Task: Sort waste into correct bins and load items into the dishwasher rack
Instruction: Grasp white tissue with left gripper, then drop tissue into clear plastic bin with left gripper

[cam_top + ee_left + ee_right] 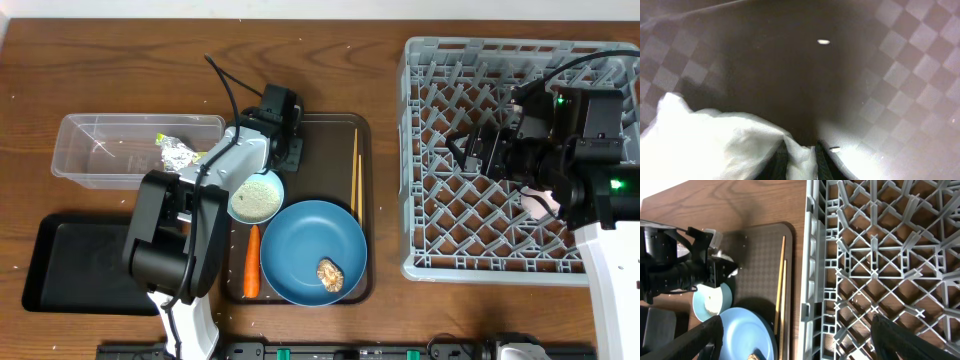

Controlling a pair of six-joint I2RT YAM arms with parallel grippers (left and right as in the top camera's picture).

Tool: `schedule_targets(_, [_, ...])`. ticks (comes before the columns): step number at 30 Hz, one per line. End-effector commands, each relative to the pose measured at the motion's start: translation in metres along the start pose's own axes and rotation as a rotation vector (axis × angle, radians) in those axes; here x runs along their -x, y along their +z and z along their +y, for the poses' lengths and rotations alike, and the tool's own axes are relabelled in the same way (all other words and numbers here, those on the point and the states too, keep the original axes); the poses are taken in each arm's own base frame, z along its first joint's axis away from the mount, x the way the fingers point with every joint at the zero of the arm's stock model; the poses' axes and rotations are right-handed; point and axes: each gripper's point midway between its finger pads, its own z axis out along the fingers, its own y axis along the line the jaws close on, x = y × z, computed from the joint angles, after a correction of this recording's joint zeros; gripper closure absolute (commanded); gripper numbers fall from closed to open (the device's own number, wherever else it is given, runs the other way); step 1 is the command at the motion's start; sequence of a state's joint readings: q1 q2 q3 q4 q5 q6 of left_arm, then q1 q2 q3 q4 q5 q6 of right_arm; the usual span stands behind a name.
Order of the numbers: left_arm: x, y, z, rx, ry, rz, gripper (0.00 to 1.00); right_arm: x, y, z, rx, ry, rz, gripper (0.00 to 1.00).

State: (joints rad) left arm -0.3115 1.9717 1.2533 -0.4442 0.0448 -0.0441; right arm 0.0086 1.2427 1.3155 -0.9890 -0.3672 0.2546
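Observation:
My left gripper (283, 150) is low over the dark brown serving tray (330, 130). In the left wrist view it (800, 152) is shut on a fold of the white crumpled napkin (715, 140). The bowl of white rice (256, 197), the orange carrot (252, 262), the wooden chopsticks (356, 170) and the blue plate (305, 240) with the brown lump (331, 273) lie on that tray. The silver wrapper (178, 153) lies in the clear tub (100, 150). My right gripper (797, 330) is open and empty above the grey rack (440, 230).
The shallow black tray (60, 265) lies at the front left, beside my left arm's base. A pinkish-white shape (543, 206) shows in the rack under my right arm. Stray rice grains (823, 42) lie on the serving tray.

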Motion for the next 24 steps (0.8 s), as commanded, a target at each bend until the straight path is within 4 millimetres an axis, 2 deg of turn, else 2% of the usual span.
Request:
schedule_targets(1, [-0.001, 0.002, 0.002, 0.013, 0.010, 0.005, 0.94, -0.001, 0.000, 0.005, 0.010, -0.023, 0.003, 0.13])
schedule_targets(3, [0.004, -0.006, 0.002, 0.010, 0.008, -0.001, 0.94, -0.001, 0.000, 0.004, 0.009, -0.022, 0.004, 0.13])
schedule_targets(6, [0.018, -0.031, -0.002, -0.004, 0.005, -0.034, 0.94, -0.002, 0.000, 0.004, 0.009, -0.021, 0.007, 0.13])
schedule_targets(10, [0.038, -0.083, 0.000, 0.002, 0.002, -0.134, 0.94, -0.002, 0.000, 0.004, 0.009, -0.021, 0.006, 0.13])
schedule_targets(14, [0.048, -0.134, 0.020, 0.085, -0.021, -0.241, 0.94, -0.001, 0.000, 0.004, 0.009, -0.021, 0.005, 0.13])
schedule_targets(17, [0.046, -0.160, 0.053, 0.187, -0.071, -0.277, 0.94, 0.000, 0.000, 0.005, 0.010, -0.023, 0.000, 0.13])
schedule_targets(20, [0.039, -0.160, 0.083, 0.238, -0.131, -0.255, 0.94, 0.000, 0.000, 0.005, 0.011, -0.024, -0.001, 0.13])
schedule_targets(24, [0.026, -0.146, 0.131, 0.281, -0.284, -0.206, 0.94, 0.000, 0.000, 0.005, 0.011, -0.023, 0.000, 0.13])
